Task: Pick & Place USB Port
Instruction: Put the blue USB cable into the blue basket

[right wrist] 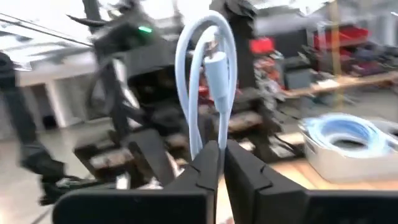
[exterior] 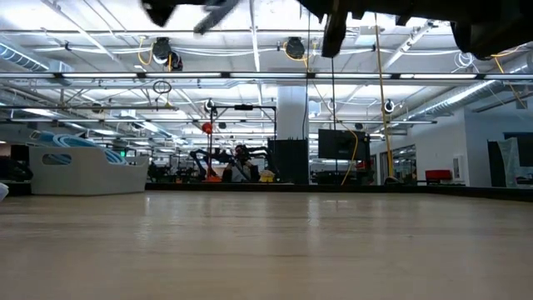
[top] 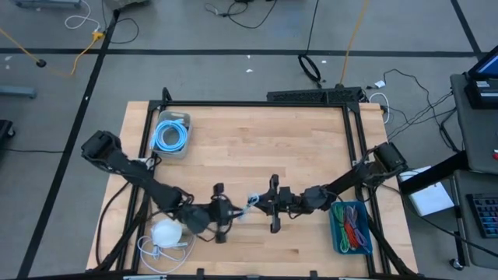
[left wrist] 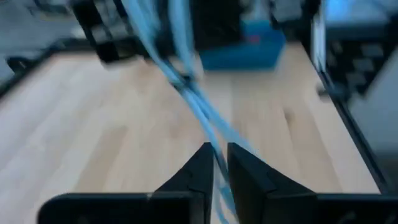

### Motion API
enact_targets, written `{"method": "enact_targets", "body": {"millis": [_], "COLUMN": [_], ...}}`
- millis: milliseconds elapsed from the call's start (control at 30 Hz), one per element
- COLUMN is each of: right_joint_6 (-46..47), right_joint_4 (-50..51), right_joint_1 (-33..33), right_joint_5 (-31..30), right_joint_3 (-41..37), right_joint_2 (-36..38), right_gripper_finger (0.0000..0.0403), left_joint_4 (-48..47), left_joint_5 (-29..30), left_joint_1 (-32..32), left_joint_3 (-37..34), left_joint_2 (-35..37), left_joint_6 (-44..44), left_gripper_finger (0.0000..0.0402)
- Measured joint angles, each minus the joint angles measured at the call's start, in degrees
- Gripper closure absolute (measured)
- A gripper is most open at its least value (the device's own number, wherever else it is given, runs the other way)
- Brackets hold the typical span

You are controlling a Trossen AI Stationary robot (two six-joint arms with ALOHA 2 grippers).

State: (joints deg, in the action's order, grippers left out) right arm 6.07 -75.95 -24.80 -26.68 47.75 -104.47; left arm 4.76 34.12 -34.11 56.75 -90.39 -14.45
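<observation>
- Left end effector (top: pixel 230 211): fingers pinched nearly together on the light-blue USB cable (top: pixel 247 204); in the left wrist view the strand runs straight out from between the tips (left wrist: pixel 214 163). Narrow grip, holding.
- Right end effector (top: pixel 263 204): also pinched close on the same cable; in the right wrist view a loop of it, with a pale connector end, stands up out of the tips (right wrist: pixel 214 158). Narrow grip, holding.
- Both end effectors meet nose to nose, with only a short bunch of cable showing between them. In the low view the arms hang at the top edge and nothing rests on the wood below, so the cable looks lifted clear of the bench (top: pixel 257 148).
- Landmark: blue bin (top: pixel 351 228) of coloured cables at the bench's near right corner. The held cable is well to the left of it, near mid-bench.
- Grey tray (top: pixel 171 136) with coiled blue cable: far across from the blue bin, at the far left corner.
- White bundle (top: pixel 165 233): level with the blue bin, at the near left side, just beside the left arm.
- Progress, as judged: the pick looks done, one cable up and shared by both arms, likely mid hand-over or being straightened. Placing is still to come; no cable is set down yet, and I cannot tell which container is the target.
- Risk: loose loop could snag on a finger at release.
</observation>
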Motion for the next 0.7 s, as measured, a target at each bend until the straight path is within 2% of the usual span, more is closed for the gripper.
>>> {"method": "enact_targets", "body": {"millis": [67, 133, 233, 300, 367, 500, 600, 700], "right_joint_6": [0.8, 2.1, 8.7, 17.4, 31.3, 59.5, 77.2, 93.9], "right_joint_4": [3.9, 12.2, 30.6, 45.8, 62.8, 92.2, 106.6, 118.5], "right_joint_1": [-0.7, -1.6, -3.4, -5.3, -7.1, -11.6, -16.0, -19.8], "right_joint_5": [-4.2, -11.2, -23.5, -30.2, -33.1, -28.5, -22.3, -14.9], "right_joint_3": [0.0, -0.1, -0.1, -0.1, 0.0, 0.0, 0.0, 0.0], "right_joint_2": [1.0, 3.8, 9.8, 15.5, 22.3, 33.5, 38.4, 39.6], "right_gripper_finger": [0.0396, 0.0398, 0.0399, 0.0400, 0.0400, 0.0401, 0.0401, 0.0402], "left_joint_4": [-9.0, -17.9, -28.2, -33.5, -37.4, -40.0, -39.5, -39.5], "left_joint_5": [-1.3, -1.4, 3.1, 7.4, 11.5, 15.9, 17.3, 18.3], "left_joint_1": [-2.0, -4.5, -8.5, -11.0, -13.3, -16.7, -17.5, -17.7], "left_joint_3": [0.0, 0.0, 0.0, 0.0, 0.0, 0.0, -1.0, -2.8], "left_joint_2": [2.1, 4.3, 7.6, 9.3, 10.1, 10.4, 10.4, 10.4], "left_joint_6": [-4.3, -9.8, -18.2, -23.1, -26.9, -29.7, -29.7, -30.2], "left_gripper_finger": [0.0343, 0.0332, 0.0320, 0.0318, 0.0321, 0.0330, 0.0336, 0.0341]}}
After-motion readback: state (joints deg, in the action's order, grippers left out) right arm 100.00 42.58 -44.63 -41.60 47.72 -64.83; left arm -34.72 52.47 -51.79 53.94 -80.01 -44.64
